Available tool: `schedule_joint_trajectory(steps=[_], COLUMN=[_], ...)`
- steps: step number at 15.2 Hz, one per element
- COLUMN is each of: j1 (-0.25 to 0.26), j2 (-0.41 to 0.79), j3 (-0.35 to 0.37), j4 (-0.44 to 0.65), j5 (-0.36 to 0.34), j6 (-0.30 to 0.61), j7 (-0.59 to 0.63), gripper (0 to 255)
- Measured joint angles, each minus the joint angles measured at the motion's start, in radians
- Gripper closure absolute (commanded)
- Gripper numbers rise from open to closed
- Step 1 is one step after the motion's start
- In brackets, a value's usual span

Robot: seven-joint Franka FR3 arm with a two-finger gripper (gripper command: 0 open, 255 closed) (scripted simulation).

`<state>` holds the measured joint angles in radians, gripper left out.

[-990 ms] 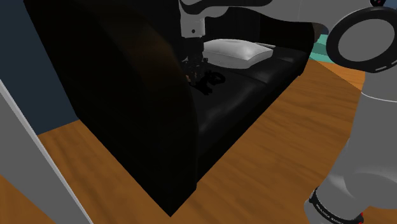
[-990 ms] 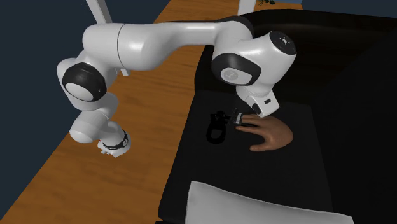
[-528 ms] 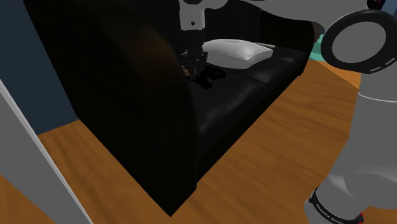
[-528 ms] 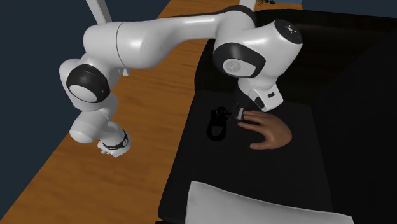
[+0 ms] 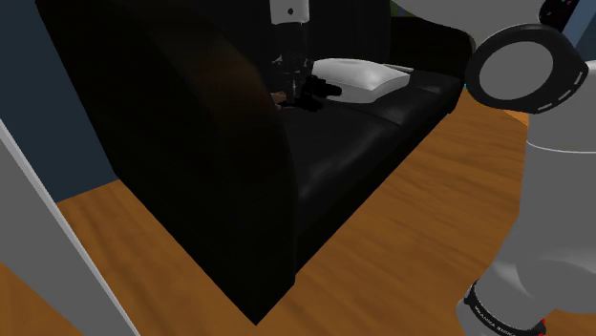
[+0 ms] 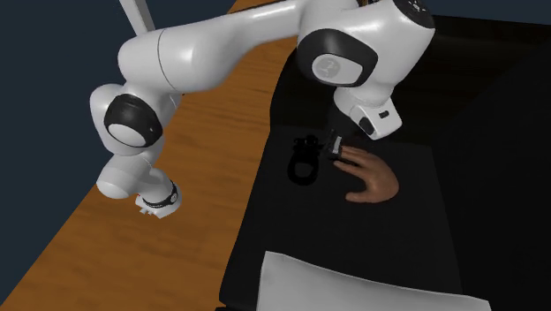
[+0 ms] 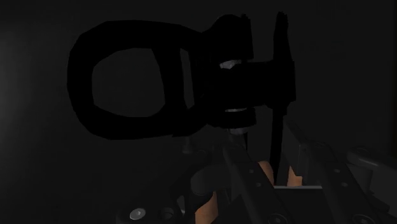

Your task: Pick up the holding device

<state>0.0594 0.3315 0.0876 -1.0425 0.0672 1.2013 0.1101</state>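
Now that the arm has risen, the black holding device (image 6: 305,161) hangs just clear of the black sofa (image 6: 415,238). Its ring sits at nine o'clock from the gripper (image 6: 334,146), whose fingers clamp its block. A brown hand model (image 6: 371,184) lies at four o'clock. The pickup looks nearly done.

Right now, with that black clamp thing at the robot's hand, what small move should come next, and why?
Probably a short lift straight up. The hand seems shut on the black holding device, which looks close over the black sofa seat beside a brown glove-like thing, so height would clear both.
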Motion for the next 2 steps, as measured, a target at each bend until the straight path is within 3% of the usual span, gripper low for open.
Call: schedule_joint_trajectory(steps=[2], j1=[0.002], j2=[0.024], j3=[0.000], j4=[0.058], j5=[-0.001], j6=[-0.034], j7=[0.003], gripper=[255])
